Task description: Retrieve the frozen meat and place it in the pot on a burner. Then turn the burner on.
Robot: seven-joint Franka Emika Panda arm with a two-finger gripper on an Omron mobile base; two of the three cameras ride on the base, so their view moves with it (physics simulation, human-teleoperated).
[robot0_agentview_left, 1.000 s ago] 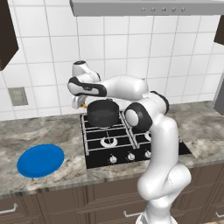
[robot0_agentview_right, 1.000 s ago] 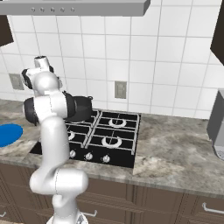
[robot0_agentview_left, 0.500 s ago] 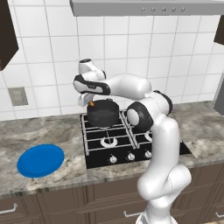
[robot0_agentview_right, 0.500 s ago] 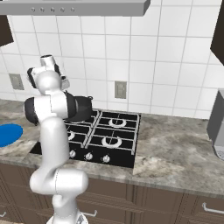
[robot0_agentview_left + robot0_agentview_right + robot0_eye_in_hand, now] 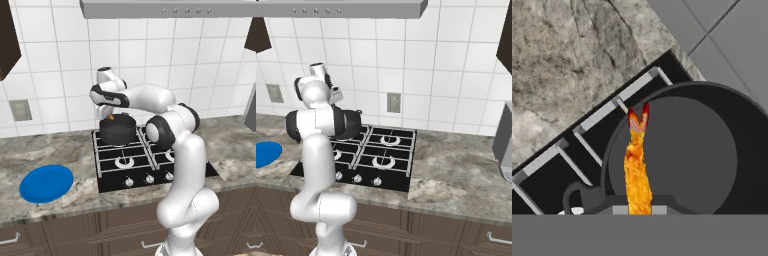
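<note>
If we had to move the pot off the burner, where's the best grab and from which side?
Probably a side handle. The pot is wider than tall, likely too broad to span across the body. One small handle sticks out from the rim, so coming from above with the fingers straddling it looks best. The meat hangs over the opening now.

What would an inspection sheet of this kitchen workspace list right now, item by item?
Surface: speckled grey stone counter with a black gas cooktop.
Job's things: dark grey round metal pot on the rear left burner; orange-brown elongated frozen meat held above the pot's opening.
Clutter: round flat blue plate left of the cooktop.
End effector: shut on the frozen meat.
Cables: nothing seen.
Surroundings: white tiled wall, grey range hood, brown wooden cabinets.
</note>
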